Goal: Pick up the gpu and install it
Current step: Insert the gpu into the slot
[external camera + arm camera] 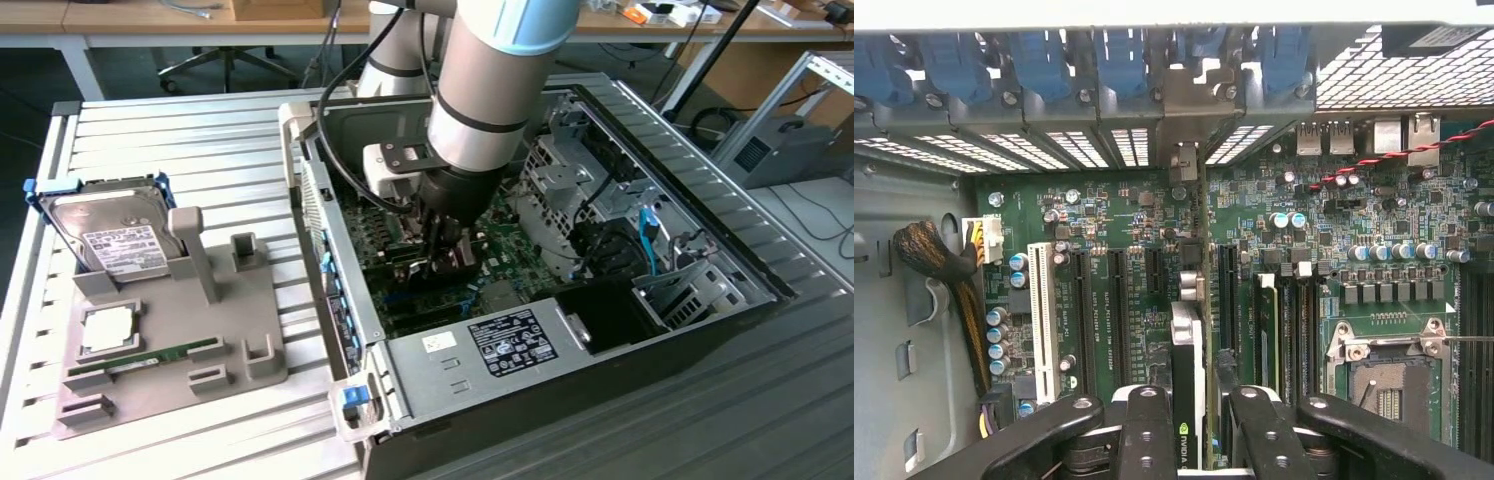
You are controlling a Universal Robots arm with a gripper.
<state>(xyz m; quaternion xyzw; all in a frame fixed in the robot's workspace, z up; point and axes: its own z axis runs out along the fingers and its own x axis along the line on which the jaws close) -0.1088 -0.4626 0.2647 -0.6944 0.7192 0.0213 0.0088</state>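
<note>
The gpu [1188,375] stands on edge between the fingers [1146,440] of the gripper [1189,450], card edge down over the motherboard [1124,215], its bracket end lined up with the rear slot openings [1184,110] of the case. The jaws straddle the card, one finger each side; whether they're clamped on it or have let go I can't tell, the gap looks close to card thickness. The on-edge, top-down hold makes sense: it keeps the connector edge square to the expansion slots [1116,300] and the bracket aimed at the back panel. In the exterior view the gripper [447,258] is deep inside the open PC case [400,390], arm near vertical. Off to the exterior view's left, the parts tray [254,375] has the hard drive [114,235] and the green memory stick [147,357] on it, well apart from the work.
</note>
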